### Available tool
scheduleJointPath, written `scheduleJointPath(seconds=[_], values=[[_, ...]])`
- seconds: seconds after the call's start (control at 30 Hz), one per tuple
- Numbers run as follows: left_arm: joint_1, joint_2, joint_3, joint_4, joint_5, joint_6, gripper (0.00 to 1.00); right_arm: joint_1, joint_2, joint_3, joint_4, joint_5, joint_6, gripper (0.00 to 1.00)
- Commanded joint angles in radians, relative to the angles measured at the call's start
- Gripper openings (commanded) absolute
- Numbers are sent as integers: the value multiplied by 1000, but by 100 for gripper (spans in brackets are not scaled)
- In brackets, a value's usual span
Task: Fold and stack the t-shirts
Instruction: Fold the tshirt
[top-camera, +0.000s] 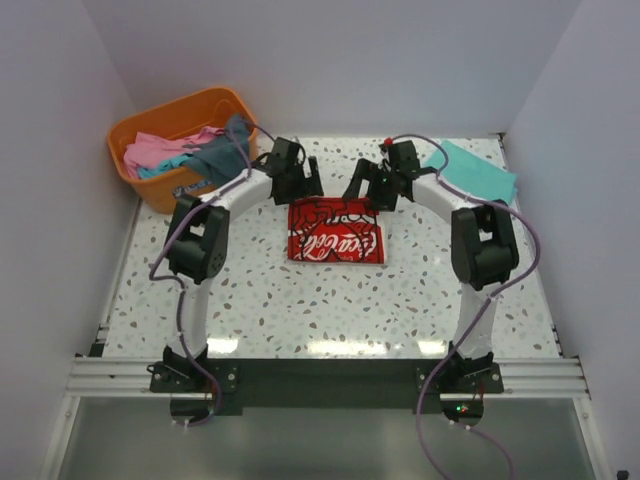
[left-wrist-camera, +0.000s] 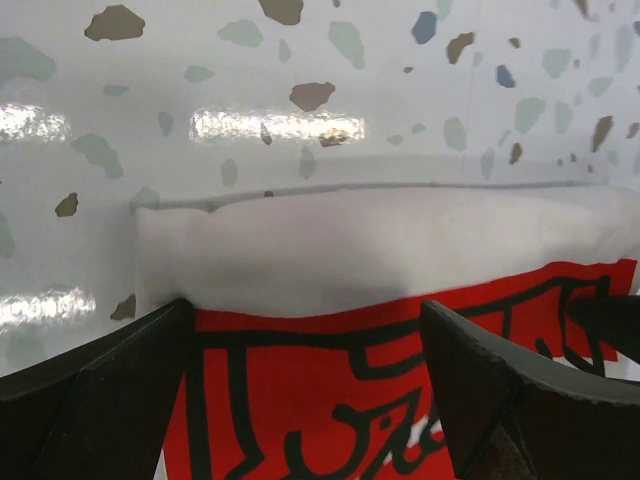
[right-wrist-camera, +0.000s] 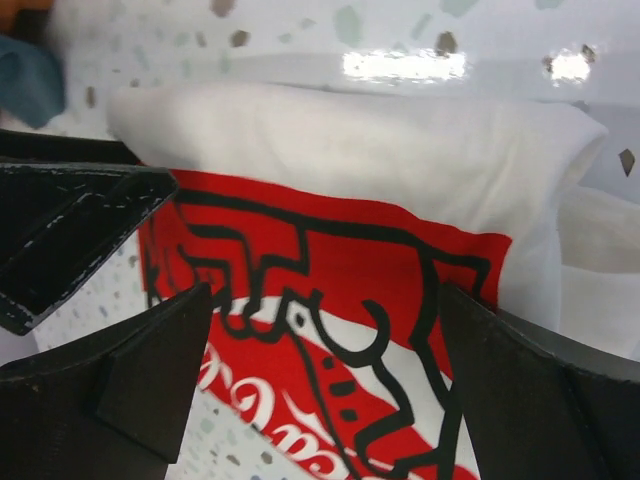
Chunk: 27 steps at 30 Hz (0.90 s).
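A cream-white t-shirt (top-camera: 335, 230) is shown folded into a compact rectangle at the middle of the speckled table (top-camera: 300, 310), red print with white lettering facing up; its far edge is seen in the wrist views as a soft, rounded, plain cream fold, slightly puffed. The left gripper (top-camera: 300, 190) and the right gripper (top-camera: 372, 192) are held just above that far edge, one toward each corner; both are spread wide and nothing is grasped, dark blunt fingers (left-wrist-camera: 100, 400) framing the cloth.

A teal-green t-shirt (top-camera: 478, 172) is laid flat at the far right, well apart from the printed one; it appears folded, though this cannot be confirmed. A pink t-shirt (top-camera: 150, 150) and a dark grey-blue t-shirt (top-camera: 222, 150) are heaped, crumpled, in a rigid orange plastic basket (top-camera: 170, 105) at the far left; the grey-blue one is draped over the rim.

The task is judged partly done: one shirt folded, perhaps two; no stack is formed yet, and the basket's shirts are left to be folded. The table is glossy, pale, flecked with grey and brown chips.
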<state>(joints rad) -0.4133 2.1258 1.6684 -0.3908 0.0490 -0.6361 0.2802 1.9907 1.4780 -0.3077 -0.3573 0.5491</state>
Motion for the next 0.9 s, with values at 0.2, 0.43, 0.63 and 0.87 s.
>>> scheduleJointPath(seconds=[0.2, 0.43, 0.63, 0.87], values=[[18, 154, 50, -28, 11, 10, 100, -19, 148, 50, -34, 100, -8, 99], [18, 5, 37, -36, 11, 19, 100, -22, 14, 76, -117, 104, -75, 99], [7, -266, -79, -40, 22, 49, 100, -24, -237, 1, -182, 271, -175, 99], [5, -653, -458, -51, -72, 24, 100, -24, -290, -145, -222, 320, -199, 99]])
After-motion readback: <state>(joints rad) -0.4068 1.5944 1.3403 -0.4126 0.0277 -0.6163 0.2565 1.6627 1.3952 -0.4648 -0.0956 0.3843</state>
